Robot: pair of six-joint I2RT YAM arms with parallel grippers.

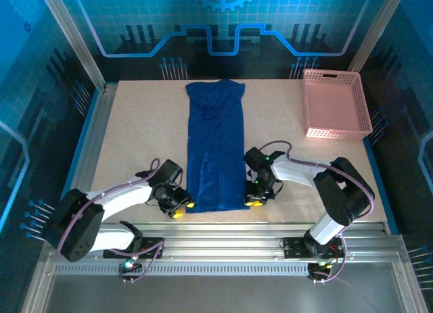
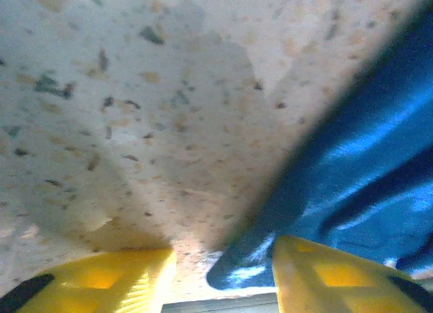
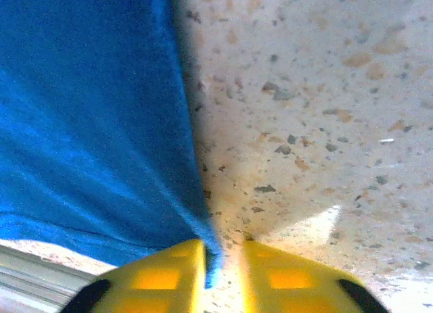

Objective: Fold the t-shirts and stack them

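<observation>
Above the arms, the top view shows a speckled beige tabletop (image 1: 135, 137) inside an aluminium frame (image 1: 237, 242), with blue-lit circuit-patterned walls (image 1: 223, 29) behind. A royal-blue cotton t-shirt (image 1: 216, 151) lies mid-table, folded into a long strip. A pink plastic lattice basket (image 1: 335, 132) sits at the far right corner. The left gripper (image 1: 177, 208) is at the hem's near left corner, and the right gripper (image 1: 256, 199) is at its near right corner.

In the left wrist view, the yellow fingers (image 2: 101, 279) stand apart over the table. The t-shirt's corner (image 2: 237, 266) lies in the gap against the right-hand finger.

In the right wrist view, the fingers (image 3: 162, 276) are narrow around the t-shirt's edge (image 3: 211, 259). Whether they clamp it I cannot tell.
</observation>
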